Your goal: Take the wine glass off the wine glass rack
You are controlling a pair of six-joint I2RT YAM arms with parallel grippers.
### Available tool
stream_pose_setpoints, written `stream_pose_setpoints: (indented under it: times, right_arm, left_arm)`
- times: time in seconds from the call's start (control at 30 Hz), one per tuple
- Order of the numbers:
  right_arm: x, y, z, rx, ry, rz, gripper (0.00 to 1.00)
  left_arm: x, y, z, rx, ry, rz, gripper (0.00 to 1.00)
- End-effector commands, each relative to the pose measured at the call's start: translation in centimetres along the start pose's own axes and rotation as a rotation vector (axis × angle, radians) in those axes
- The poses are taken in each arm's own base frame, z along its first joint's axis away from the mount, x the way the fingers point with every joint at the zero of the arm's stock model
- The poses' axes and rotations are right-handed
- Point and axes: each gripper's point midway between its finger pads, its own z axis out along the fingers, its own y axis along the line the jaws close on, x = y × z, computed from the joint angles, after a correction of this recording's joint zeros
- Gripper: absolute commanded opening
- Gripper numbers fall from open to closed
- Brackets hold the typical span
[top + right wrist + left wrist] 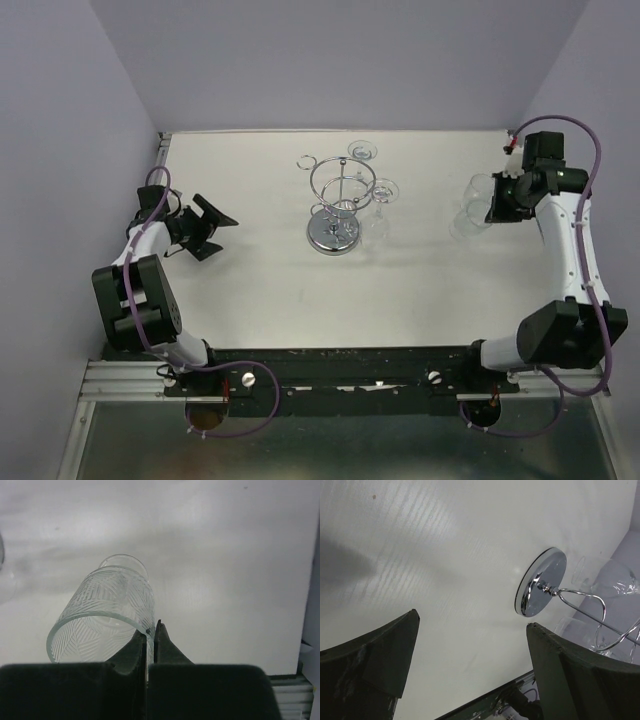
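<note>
R claw (pixel 152 630), pinched tight on the rim of an etched wine glass (pixel 105 615), holds it near the right edge of the worktop (pixel 260 290), well apart from the wine glass rack (pixel 335 205) at the worktop's middle. L claw (pixel 214 232) sits spread wide by the left edge, nothing in it. Other glasses (pixel 363 151) appear to hang from the rack's loops. By the look of it, lift-off is done & set-down is in hand; whether the glass touches the worktop can't be told. Next move likely calls for a slow lowering, glass kept steady, then opening the claw w/o tipping it.
</note>
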Motion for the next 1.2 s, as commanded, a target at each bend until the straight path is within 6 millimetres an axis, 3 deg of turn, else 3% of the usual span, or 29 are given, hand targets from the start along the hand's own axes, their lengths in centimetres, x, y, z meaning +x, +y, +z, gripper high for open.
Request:
stream_pose_setpoints:
  times: [0.0,0.3,0.57,0.77,1.03,1.17]
  right_arm:
    - [-3.3,-6.4,-0.3,0.258,-0.055,0.215,0.01]
    - [-6.3,-13.4,3.2,0.403,-0.032,0.347,0.01]
    - [-11.8,-17.2,6.0,0.424,-0.112,0.316,0.01]
    - [-14.1,-18.6,8.2,0.445,-0.136,0.319,0.01]
    - [-15.0,-20.0,10.9,0.465,-0.126,0.305,0.01]
    - [-14.4,-19.9,12.4,0.446,-0.094,0.299,0.01]
  left_arm:
    - [-0.4,-1.4,-0.5,0.064,-0.043,0.019,0.99]
    - [1.0,-0.5,-2.0,0.064,-0.137,0.088,0.99]
    - [1.8,0.2,-2.2,0.046,-0.143,0.082,0.99]
    - [1.4,0.7,-2.5,0.033,-0.151,0.060,0.99]
    - [0.8,2.2,-3.1,0.008,-0.178,0.010,0.99]
    - [0.4,3.3,-3.5,-0.006,-0.195,-0.034,0.99]
